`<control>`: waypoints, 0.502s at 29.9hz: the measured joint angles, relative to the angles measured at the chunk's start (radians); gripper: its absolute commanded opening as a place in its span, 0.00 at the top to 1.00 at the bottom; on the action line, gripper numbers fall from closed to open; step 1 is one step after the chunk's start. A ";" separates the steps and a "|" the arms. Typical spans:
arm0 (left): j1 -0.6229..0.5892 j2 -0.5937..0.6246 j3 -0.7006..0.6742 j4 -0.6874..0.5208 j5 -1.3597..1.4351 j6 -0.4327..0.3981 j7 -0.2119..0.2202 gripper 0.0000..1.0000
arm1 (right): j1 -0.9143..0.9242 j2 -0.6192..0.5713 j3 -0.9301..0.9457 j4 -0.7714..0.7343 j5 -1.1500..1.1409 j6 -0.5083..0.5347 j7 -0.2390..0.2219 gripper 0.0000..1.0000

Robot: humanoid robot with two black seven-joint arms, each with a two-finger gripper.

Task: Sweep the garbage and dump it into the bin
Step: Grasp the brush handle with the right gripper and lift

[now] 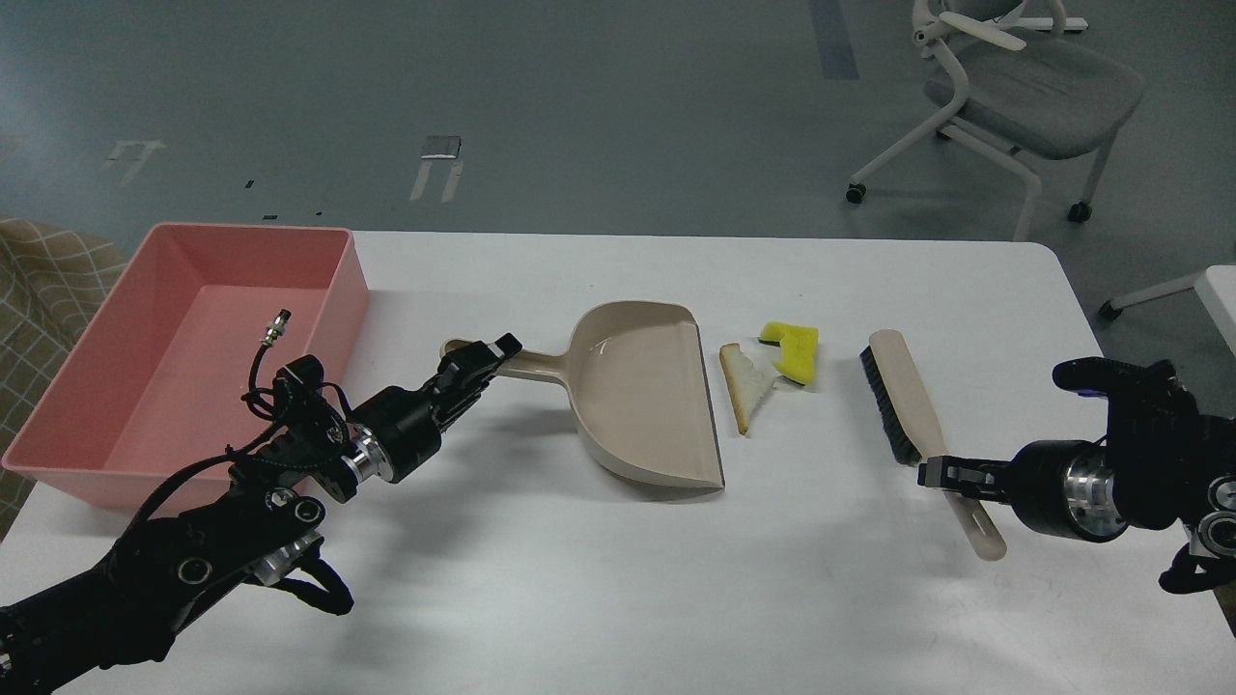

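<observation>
The yellow sponge piece (794, 350) with dark green backing and the triangular white bread slice (745, 384) lie together on the white table (618, 598), just right of the mouth of a beige dustpan (645, 396). My left gripper (480, 360) is shut on the dustpan's handle. A beige brush (903, 398) with black bristles lies right of the scraps, bristles facing them. My right gripper (941, 472) is shut on the brush's handle. The pink bin (58, 405) stands empty at the table's left end.
A grey office chair (1024, 87) stands on the floor beyond the table's far right corner. A checked cloth (39, 280) shows at the left edge behind the bin. A white surface edge (1219, 299) shows at the far right.
</observation>
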 measured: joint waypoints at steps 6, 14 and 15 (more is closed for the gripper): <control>0.000 0.000 0.000 0.000 0.000 0.000 0.000 0.80 | 0.000 0.000 0.000 0.000 0.000 0.000 0.000 0.95; 0.001 0.000 0.000 0.000 -0.002 0.000 0.000 0.80 | 0.003 -0.003 0.001 -0.004 0.002 0.000 0.000 1.00; 0.001 0.000 0.000 0.000 -0.002 0.000 0.000 0.80 | 0.005 -0.003 0.003 -0.006 0.002 0.000 0.001 1.00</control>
